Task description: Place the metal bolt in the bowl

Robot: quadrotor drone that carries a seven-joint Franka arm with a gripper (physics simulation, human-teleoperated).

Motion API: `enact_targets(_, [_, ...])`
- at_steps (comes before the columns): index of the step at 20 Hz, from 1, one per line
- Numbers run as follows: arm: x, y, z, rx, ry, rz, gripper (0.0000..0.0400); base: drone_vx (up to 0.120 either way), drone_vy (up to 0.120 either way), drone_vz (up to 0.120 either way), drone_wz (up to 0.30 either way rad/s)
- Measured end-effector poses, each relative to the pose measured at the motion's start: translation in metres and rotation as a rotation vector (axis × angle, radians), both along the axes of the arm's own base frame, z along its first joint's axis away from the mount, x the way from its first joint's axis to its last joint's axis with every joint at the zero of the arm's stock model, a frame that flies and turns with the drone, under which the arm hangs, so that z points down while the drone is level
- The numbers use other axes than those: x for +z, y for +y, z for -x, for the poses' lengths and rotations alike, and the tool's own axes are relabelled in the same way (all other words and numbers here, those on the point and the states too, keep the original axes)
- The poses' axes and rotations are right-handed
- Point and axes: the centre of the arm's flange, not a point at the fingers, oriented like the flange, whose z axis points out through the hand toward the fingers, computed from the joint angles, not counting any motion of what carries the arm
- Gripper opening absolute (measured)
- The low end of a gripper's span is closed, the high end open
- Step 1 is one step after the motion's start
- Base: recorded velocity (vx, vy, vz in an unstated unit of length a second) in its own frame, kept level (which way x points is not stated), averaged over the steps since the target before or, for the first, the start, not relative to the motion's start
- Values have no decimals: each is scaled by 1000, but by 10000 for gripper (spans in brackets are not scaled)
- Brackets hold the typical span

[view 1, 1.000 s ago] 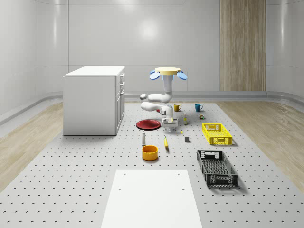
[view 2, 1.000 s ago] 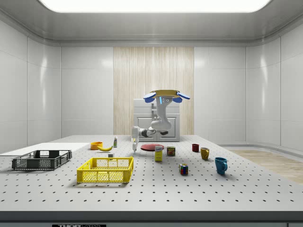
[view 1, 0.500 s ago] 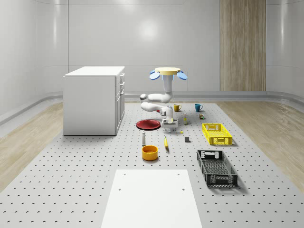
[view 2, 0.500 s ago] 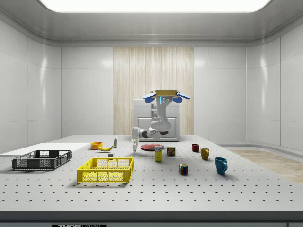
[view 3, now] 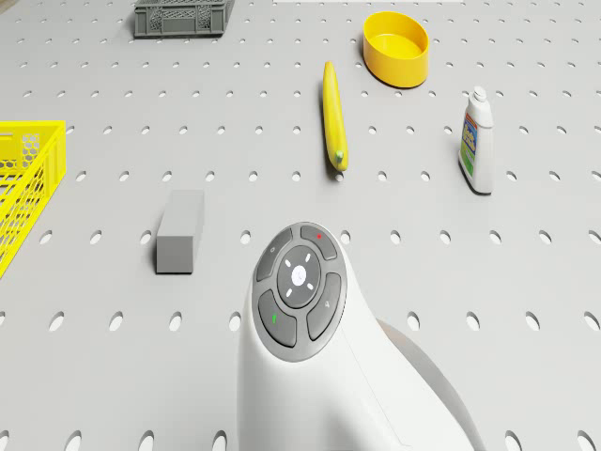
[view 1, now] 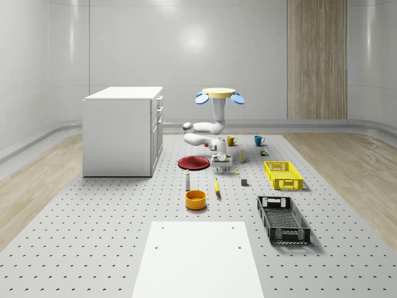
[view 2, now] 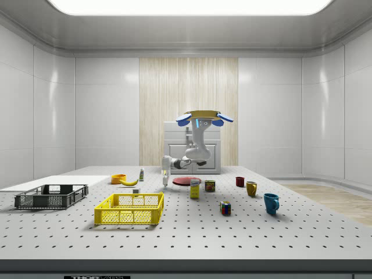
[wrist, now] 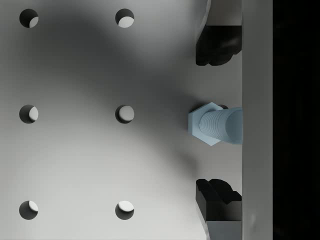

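While the drone (view 1: 219,94) hovers above the far half of the perforated table (view 1: 124,236), its arm (view 1: 205,133) folds down so the gripper (view 1: 222,165) hangs low, just off the tabletop. In the wrist view the two black fingertips (wrist: 218,46) are spread wide apart, nothing between them touching either pad. The metal bolt (wrist: 215,124) stands between them, head on the table, threaded shank up toward the camera, not gripped.

Near to far in the whole-scene view: white panel (view 1: 198,259) at the near edge, black crate (view 1: 283,219) to its right, then the orange-yellow bowl (view 1: 195,199), empty, well apart from the gripper. Beyond it the banana (view 1: 217,186) and a small white bottle (view 1: 187,181) upright; a grey block (view 1: 244,182) and yellow basket (view 1: 283,175) further right. Red plate (view 1: 193,162) lies just left of the gripper, beside the white cabinet (view 1: 123,130). Furthest back, a yellow mug (view 1: 231,141) and blue mug (view 1: 258,140).

In the drone view the bowl (view 3: 396,47), banana (view 3: 333,115), bottle (view 3: 477,142) and grey block (view 3: 179,230) lie ahead of the arm's wrist (view 3: 299,291).
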Motion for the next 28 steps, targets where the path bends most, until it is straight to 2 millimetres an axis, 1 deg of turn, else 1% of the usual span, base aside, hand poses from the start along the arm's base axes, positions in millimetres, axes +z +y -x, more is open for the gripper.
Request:
enact_targets(1, [0,0,0,0,0,0,231,0,0,0,0])
enact_targets(3, [0,0,0,0,0,0,179,0,0,0,0])
enact_targets(5, [0,0,0,0,0,0,148,0,0,0,0])
enact_targets(8, [0,0,0,0,0,0,123,0,0,0,0])
enact_targets(12, [-3,0,0,0,0,0,108,0,0,0,0])
enact_targets(15, [-12,0,0,0,0,0,104,0,0,0,0])
enact_targets(16, [-15,0,0,0,0,0,103,0,0,120,0])
enact_targets(21, [-26,0,0,0,0,0,101,112,-112,120,0])
enact_targets(23, [-28,0,0,0,0,0,101,120,-120,0,0])
enact_targets(27, [-31,0,0,0,0,0,100,120,-10,0,0])
enact_targets(28, [-31,0,0,0,0,0,100,120,-120,0,0])
